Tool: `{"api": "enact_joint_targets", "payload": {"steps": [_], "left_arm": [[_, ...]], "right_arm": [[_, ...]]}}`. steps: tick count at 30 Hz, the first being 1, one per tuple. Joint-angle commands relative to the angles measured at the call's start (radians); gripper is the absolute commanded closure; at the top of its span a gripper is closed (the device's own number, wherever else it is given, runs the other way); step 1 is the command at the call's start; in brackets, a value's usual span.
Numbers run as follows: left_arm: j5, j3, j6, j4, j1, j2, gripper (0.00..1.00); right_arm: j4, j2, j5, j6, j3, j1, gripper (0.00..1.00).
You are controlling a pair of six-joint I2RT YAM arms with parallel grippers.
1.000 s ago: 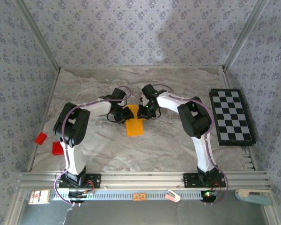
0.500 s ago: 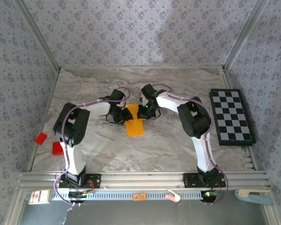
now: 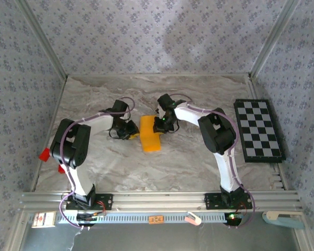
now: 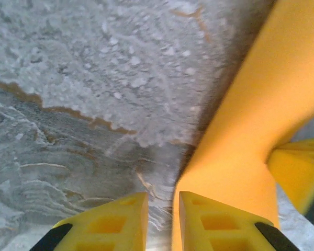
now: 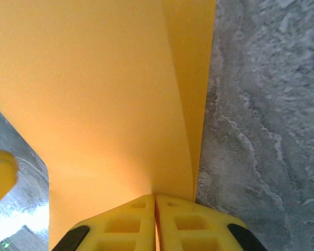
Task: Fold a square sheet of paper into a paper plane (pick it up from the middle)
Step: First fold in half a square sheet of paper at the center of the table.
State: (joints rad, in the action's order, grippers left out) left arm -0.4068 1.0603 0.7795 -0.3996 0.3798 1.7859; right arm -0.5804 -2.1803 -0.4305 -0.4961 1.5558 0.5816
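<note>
The orange-yellow sheet of paper (image 3: 149,137) lies as a folded oblong on the marble table (image 3: 188,162), mid-field. My right gripper (image 3: 159,125) is shut on its far right edge; in the right wrist view the fingers (image 5: 155,197) meet on the paper (image 5: 94,94), where a fold line runs up from them. My left gripper (image 3: 130,130) sits just left of the sheet. Its fingers (image 4: 163,201) stand a narrow gap apart with table showing between them, and the paper (image 4: 261,104) edge runs beside the right finger.
A black-and-white checkerboard (image 3: 258,129) lies at the right edge of the table. Two red blocks (image 3: 45,154) (image 3: 60,168) sit at the left edge, near the left arm's elbow. Patterned walls close in three sides, and a metal rail (image 3: 157,200) runs along the front.
My left arm has swung left and its gripper has drawn off the paper's left side, uncovering more of the sheet. The right gripper has stayed on the paper.
</note>
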Motion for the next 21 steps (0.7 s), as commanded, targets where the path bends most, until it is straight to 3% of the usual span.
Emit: {"api": "enact_joint_targets", "payload": {"steps": [1,9,15,21], "left_arm": [[-0.09,0.02,0.025,0.063,0.025,-0.06,0.77],[-0.125,0.085,0.015,0.15,0.057,0.064,0.78],[-0.166,0.072,-0.015,0.205,0.032,0.146,0.79],[-0.131,0.035,-0.065,0.166,-0.019,0.16,0.78]], "right_arm": [[-0.139,-0.126,0.191,0.027,-0.069,0.004,0.89],[-0.157,-0.144,0.195,0.05,-0.052,0.003,0.9],[-0.175,-0.151,0.203,0.069,-0.044,0.002,0.9],[-0.193,-0.151,0.226,0.085,-0.045,0.001,0.91]]}}
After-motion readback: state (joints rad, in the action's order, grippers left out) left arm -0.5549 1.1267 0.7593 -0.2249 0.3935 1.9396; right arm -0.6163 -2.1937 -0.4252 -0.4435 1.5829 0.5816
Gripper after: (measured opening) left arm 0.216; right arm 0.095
